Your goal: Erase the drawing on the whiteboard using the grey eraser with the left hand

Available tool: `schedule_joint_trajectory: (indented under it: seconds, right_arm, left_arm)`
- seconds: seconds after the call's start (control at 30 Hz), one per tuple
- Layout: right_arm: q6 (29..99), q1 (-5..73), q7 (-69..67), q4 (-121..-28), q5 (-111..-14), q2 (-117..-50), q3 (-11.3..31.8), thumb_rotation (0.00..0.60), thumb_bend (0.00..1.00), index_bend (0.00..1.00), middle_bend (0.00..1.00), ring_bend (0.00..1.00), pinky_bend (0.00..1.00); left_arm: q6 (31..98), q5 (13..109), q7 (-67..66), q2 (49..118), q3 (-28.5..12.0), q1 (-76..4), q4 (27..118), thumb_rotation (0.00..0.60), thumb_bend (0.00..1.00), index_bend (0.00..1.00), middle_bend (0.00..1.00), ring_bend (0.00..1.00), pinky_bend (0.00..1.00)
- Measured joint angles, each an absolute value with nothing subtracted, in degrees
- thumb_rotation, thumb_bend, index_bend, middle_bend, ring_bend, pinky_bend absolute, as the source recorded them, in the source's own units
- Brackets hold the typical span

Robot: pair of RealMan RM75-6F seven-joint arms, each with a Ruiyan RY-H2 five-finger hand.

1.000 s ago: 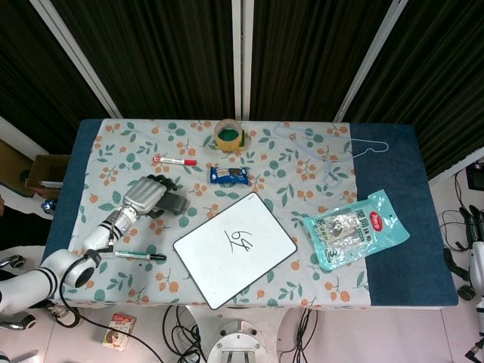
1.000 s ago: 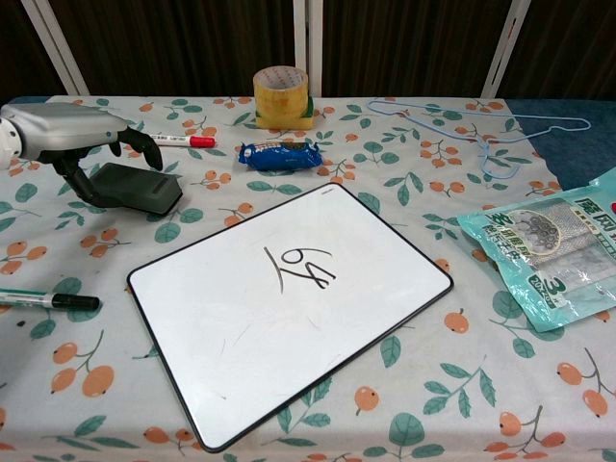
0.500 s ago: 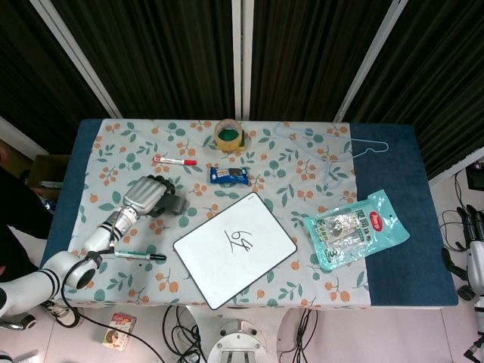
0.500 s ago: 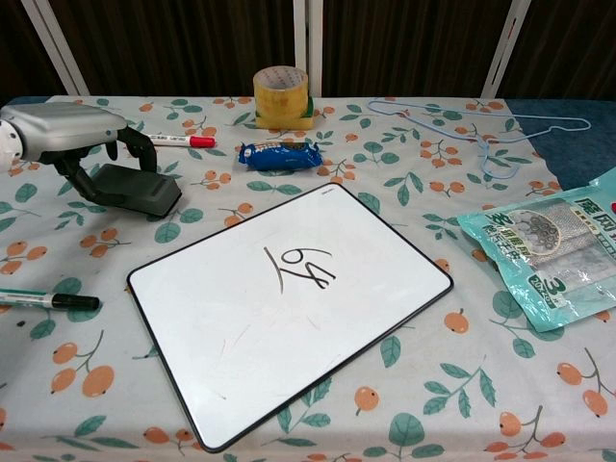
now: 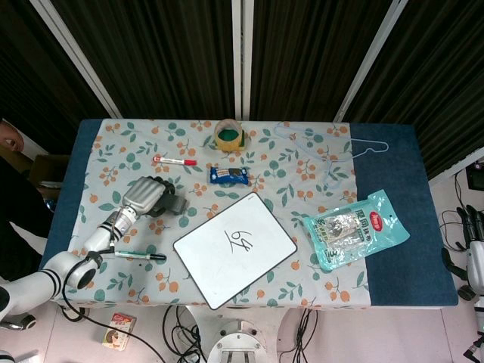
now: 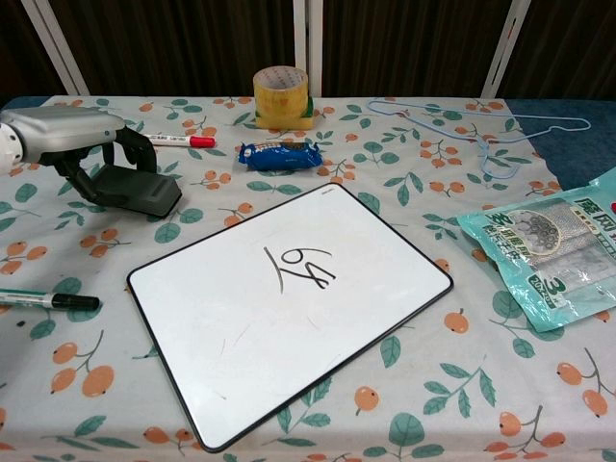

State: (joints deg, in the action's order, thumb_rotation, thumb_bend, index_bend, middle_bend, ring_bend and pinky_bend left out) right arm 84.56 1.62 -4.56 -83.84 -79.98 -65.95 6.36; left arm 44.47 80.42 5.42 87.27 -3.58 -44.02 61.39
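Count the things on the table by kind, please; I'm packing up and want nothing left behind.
Markers: 2 (red-capped, black)
Eraser: 1
Whiteboard: 1
Tape roll: 1
Blue wrapped snack: 1
Hanger: 1
Teal packet: 1
Total: 8

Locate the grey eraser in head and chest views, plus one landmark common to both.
Head view: grey eraser sits left of centre, under the left hand, up-left of the whiteboard.
Chest view: grey eraser at upper left, under the left hand.
Shared landmark: red-capped marker just beyond it.
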Motion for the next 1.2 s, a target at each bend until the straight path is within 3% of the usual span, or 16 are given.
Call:
schedule_joint_trajectory:
  seconds: [0.13, 0.33, 0.9, 1.2]
  right_arm:
    - [84.46, 1.61, -4.67, -83.83, -79.86, -65.86, 6.40, 0.600, 0.28, 0.00, 0.00, 0.00, 0.00]
    - [84.33, 1.61, -4.91, -83.64, -79.77, -65.81, 6.44, 0.600, 0.28, 0.00, 0.00, 0.00, 0.00]
    - [84.09, 1.69, -6.28, -82.44, -79.76, -66.20, 6.52, 0.600, 0.28, 0.00, 0.00, 0.00, 0.00]
    - [84.72, 1.25, -7.32, -82.07, -79.98, -65.97, 6.49, 0.600, 0.28, 0.00, 0.00, 0.00, 0.00]
  left_arm:
    - [45.53, 80.82, 5.56, 87.53, -3.65, -44.02, 61.00, 0.600, 0.31, 0.44, 0.38, 0.31, 0.40]
    - [49.83, 81.85, 7.23, 87.55, -4.42, -43.46, 61.97, 0.600, 0.31, 0.48, 0.42, 0.42, 0.50]
    - [59.05, 90.32, 2.35, 83.43, -2.47, -42.14, 85.25, 0.600, 0.33, 0.53, 0.47, 0.45, 0.52]
    - [58.25, 91.10, -7.53, 88.62, -0.65, -41.91, 87.25, 0.600, 0.34, 0.55, 0.49, 0.47, 0.53]
